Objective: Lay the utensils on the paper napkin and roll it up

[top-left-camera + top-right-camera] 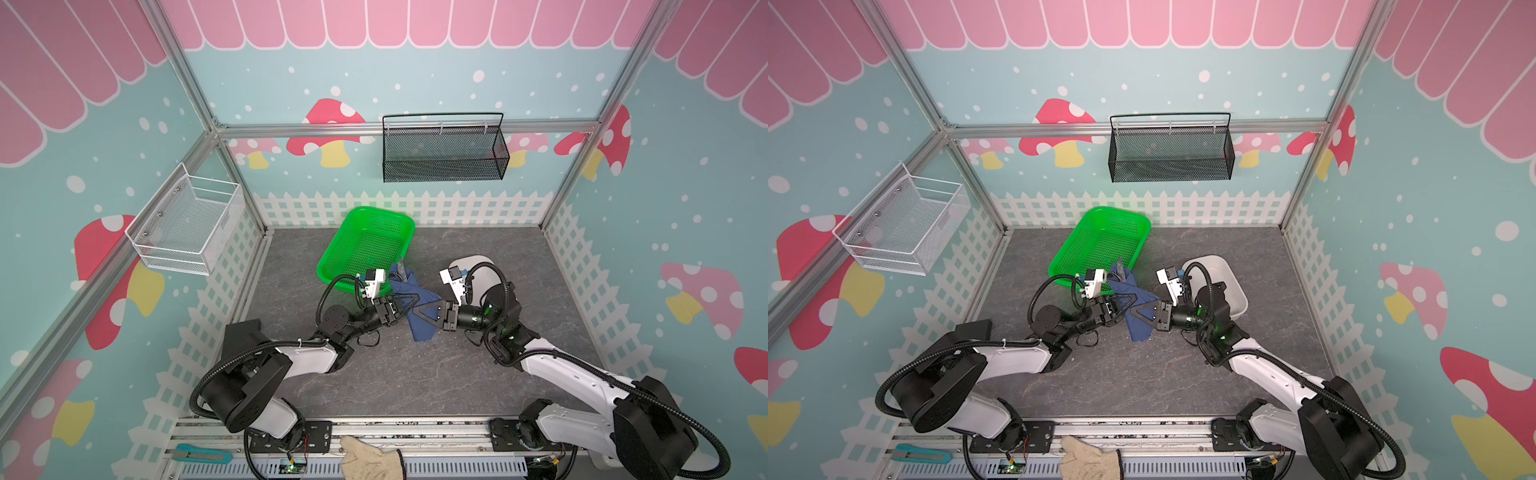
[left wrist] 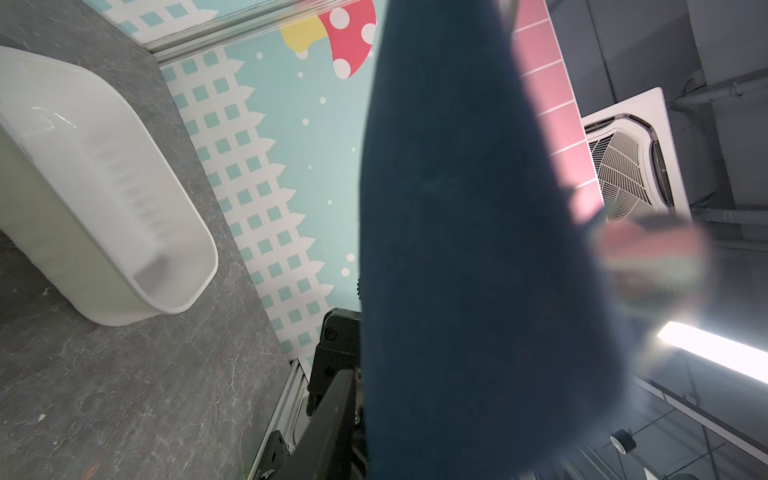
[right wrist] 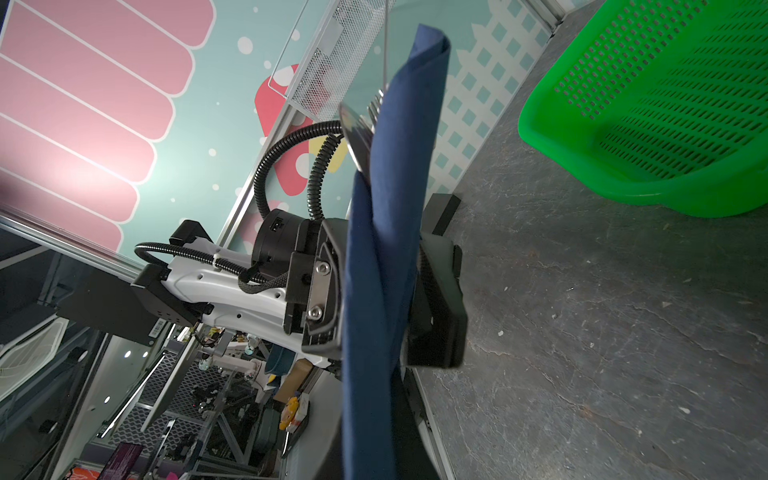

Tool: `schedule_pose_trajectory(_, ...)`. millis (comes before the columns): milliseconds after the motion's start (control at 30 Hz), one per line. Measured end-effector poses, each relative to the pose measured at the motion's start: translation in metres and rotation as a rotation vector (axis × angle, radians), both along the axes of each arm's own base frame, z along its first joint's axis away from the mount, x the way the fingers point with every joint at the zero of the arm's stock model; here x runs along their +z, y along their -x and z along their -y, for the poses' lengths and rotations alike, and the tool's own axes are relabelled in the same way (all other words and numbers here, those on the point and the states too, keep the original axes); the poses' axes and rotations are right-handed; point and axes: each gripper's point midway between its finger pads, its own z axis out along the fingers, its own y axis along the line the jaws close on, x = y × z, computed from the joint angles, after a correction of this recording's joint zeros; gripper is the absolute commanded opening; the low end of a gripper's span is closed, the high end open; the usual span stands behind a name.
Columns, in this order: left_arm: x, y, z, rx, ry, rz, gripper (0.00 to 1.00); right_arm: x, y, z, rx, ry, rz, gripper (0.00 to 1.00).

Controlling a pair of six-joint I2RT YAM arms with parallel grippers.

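Between the pinched-together jaws of the right gripper sits the rolled paper napkin. The jaws of the left gripper flank it, grip unclear. The utensils protrude beyond them.

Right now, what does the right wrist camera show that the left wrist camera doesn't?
Only the right wrist camera: the green basket. Only the left wrist camera: the white tub and a ceiling vent. Both: the dark blue napkin, rolled and held up off the grey table, running through the middle of each picture.
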Motion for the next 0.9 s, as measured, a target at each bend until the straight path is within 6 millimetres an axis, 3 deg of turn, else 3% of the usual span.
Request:
schedule_pose_trajectory(333,0.0029,0.0003,-0.0002,0.000,0.007,0.009,0.33,-0.0003,0.0006,0.0002,0.001,-0.002,0.002,0.05)
schedule_pose_trajectory(667,0.0033,-0.0009,0.0001,0.002,0.005,0.009,0.13,-0.0016,0.0014,-0.0007,0.013,-0.007,-0.003,0.07)
schedule_pose_trajectory(900,0.0019,-0.0016,0.0002,0.004,-0.001,0.005,0.08,-0.0022,0.0011,-0.0008,0.014,-0.008,-0.006,0.11)
